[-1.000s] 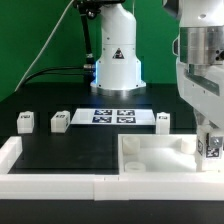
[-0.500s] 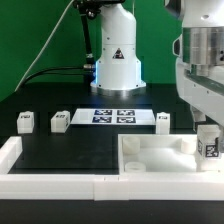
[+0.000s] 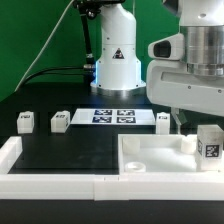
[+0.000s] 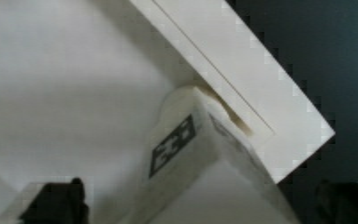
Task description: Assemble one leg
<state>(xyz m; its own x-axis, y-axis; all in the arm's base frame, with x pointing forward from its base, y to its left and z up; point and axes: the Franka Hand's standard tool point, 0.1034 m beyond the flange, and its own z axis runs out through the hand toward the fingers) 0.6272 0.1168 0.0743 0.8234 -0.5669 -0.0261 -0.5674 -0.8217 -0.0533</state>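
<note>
A white leg (image 3: 209, 143) with a square tag stands upright on the near right corner of the large white panel (image 3: 150, 157). My gripper (image 3: 198, 122) hangs just above it, open, with the jaws wide apart and touching nothing. In the wrist view the leg (image 4: 202, 150) lies between the two dark fingertips (image 4: 55, 202), on the panel (image 4: 60, 90), and my gripper (image 4: 208, 205) holds nothing. Three more legs stand on the black table: two at the exterior view's left (image 3: 25, 121) (image 3: 59, 121) and one behind the panel (image 3: 163, 120).
The marker board (image 3: 113, 116) lies flat mid-table in front of the robot's base (image 3: 116, 60). A white raised border (image 3: 50, 183) runs along the front edge and left corner. The panel's raised rim (image 4: 229, 70) passes close by the leg.
The gripper was shut on the leg at the panel's right corner. It has let go and opened, and the arm's body has swung into view above. The leg stays standing.
</note>
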